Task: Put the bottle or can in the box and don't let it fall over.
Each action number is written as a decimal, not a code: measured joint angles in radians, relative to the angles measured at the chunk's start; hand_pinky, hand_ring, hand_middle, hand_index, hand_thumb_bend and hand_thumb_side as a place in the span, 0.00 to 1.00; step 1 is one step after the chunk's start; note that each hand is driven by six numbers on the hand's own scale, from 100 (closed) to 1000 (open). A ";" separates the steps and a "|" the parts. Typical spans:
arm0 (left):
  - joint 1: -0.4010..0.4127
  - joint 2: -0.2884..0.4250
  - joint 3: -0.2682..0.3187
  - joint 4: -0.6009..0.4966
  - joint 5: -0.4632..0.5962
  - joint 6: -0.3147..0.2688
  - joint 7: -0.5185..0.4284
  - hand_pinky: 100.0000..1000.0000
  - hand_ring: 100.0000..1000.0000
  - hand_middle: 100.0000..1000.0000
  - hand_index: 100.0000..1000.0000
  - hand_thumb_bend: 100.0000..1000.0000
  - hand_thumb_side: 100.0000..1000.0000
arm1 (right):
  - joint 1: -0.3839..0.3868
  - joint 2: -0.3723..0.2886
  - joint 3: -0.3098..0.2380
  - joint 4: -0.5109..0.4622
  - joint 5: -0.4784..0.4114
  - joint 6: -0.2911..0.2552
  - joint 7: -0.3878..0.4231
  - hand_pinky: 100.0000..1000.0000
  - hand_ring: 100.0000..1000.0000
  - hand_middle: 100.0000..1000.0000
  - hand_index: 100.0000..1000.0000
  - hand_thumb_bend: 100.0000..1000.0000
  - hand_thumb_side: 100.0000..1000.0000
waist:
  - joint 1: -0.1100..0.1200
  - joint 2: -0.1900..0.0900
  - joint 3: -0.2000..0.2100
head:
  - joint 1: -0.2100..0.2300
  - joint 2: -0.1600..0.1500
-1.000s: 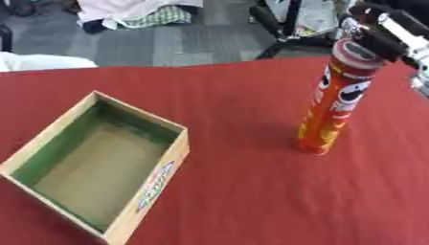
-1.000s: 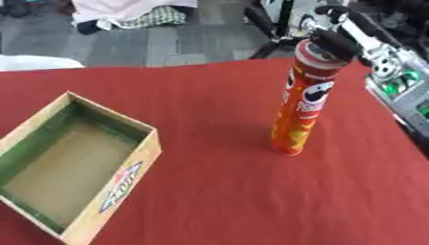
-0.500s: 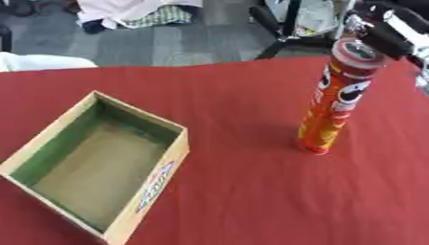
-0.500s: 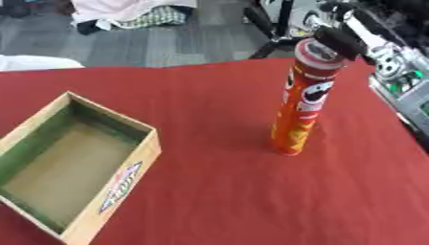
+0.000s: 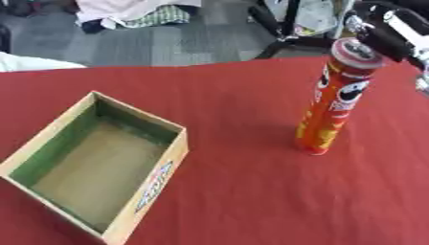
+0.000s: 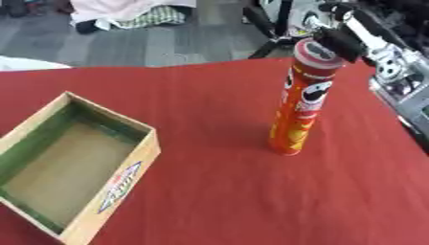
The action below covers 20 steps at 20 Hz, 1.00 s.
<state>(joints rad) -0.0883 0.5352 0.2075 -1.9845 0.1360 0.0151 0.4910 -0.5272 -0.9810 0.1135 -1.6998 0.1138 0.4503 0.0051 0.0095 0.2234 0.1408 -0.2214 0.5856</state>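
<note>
Your tall orange-red cardboard chip can [image 5: 333, 103] with its silvery-pink round lid stands on the red cloth-covered desk [image 5: 251, 191], towards the right side and nearer the far edge. It looks slightly tilted in both views, its top further right than its base, though its base sits flat on the cloth. It is outside the box and well apart from it.

Your right hand [image 6: 337, 39], black with silver parts, comes in from the upper right corner and is at the very top of the can. Its dark fingers [image 5: 381, 42] lie against the rim of the lid on the far right side. You cannot tell from either view whether they are wrapped round the lid or only resting beside it, since the lid hides the contact.

The open rectangular wooden box [image 5: 172, 165], tan outside with green inner walls and a brown floor, sits on the left of the desk, turned at an angle so one corner points towards you. A printed label runs along its nearer right-hand wall.

Your left hand shows in neither view.

Beyond the desk's far edge lie grey flooring, a heap of light cloth [image 5: 138, 10] and some dark stand legs [image 5: 281, 28].
</note>
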 measured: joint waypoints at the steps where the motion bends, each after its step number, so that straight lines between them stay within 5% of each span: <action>1: 0.000 0.000 0.000 0.000 0.000 0.000 0.000 0.86 0.75 0.81 0.71 0.49 0.39 | 0.006 0.000 -0.003 -0.008 -0.002 0.002 -0.002 0.89 1.00 1.00 0.97 0.00 1.00 | 0.000 0.000 -0.001 | 0.000 0.000; 20: 0.000 0.000 0.002 0.000 -0.001 0.000 0.000 0.86 0.75 0.81 0.71 0.48 0.40 | 0.045 0.000 -0.018 -0.057 -0.018 0.017 -0.022 0.89 1.00 1.00 0.96 0.00 1.00 | 0.000 0.003 -0.004 | 0.004 0.000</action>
<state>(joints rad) -0.0883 0.5352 0.2094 -1.9845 0.1355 0.0149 0.4908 -0.4819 -0.9810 0.0959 -1.7565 0.0962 0.4672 -0.0171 0.0094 0.2264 0.1371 -0.2174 0.5853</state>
